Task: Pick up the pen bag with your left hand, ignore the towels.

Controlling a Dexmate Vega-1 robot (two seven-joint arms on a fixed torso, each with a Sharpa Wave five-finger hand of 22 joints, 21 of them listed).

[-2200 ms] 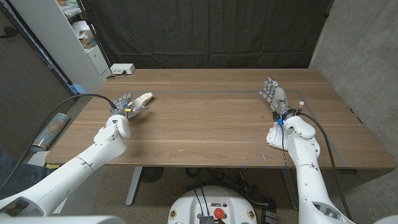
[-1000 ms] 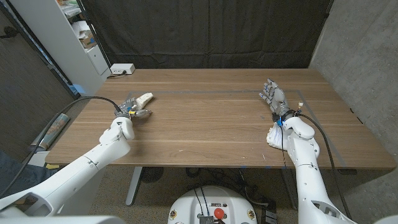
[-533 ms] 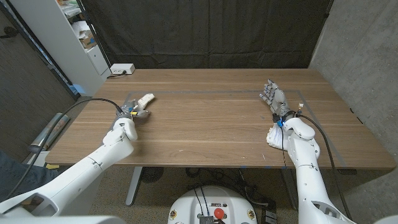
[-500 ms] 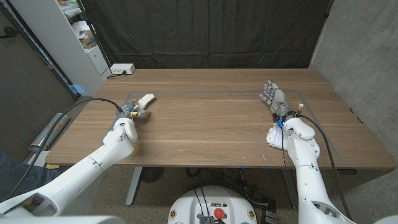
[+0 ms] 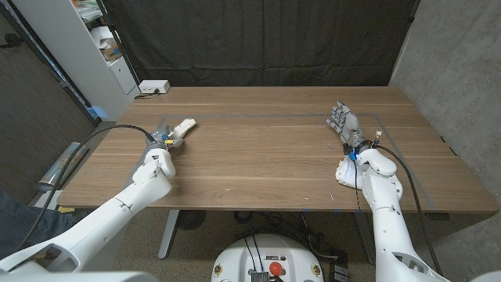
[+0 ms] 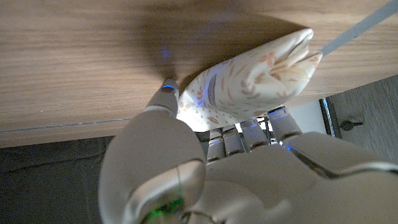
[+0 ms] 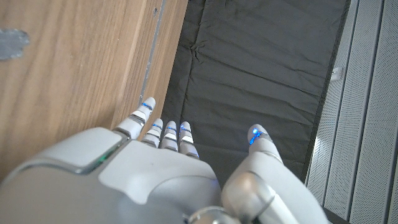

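Note:
The pen bag (image 5: 184, 124), a cream pouch with a faint pattern, lies on the wooden table (image 5: 266, 149) at the left. My left hand (image 5: 166, 141) is at its near end. In the left wrist view the thumb (image 6: 166, 92) touches one side of the pen bag (image 6: 249, 81) and the fingers (image 6: 249, 132) are still closing toward the other side, so the hand does not grip it yet. The bag still rests on the wood. At the table's right side my right hand (image 5: 344, 124) stands with its fingers apart and holds nothing; the right wrist view shows its fingers (image 7: 163, 132) spread.
A white power box (image 5: 153, 87) sits at the back left corner. A shelf unit (image 5: 106, 47) stands beyond the table's left edge, and a black curtain (image 5: 258, 39) hangs behind. A black cable (image 5: 102, 133) loops from my left arm over the left edge.
My left hand has come down at the pen bag and its fingers have begun to close around the bag's near end. The right hand has stayed still.

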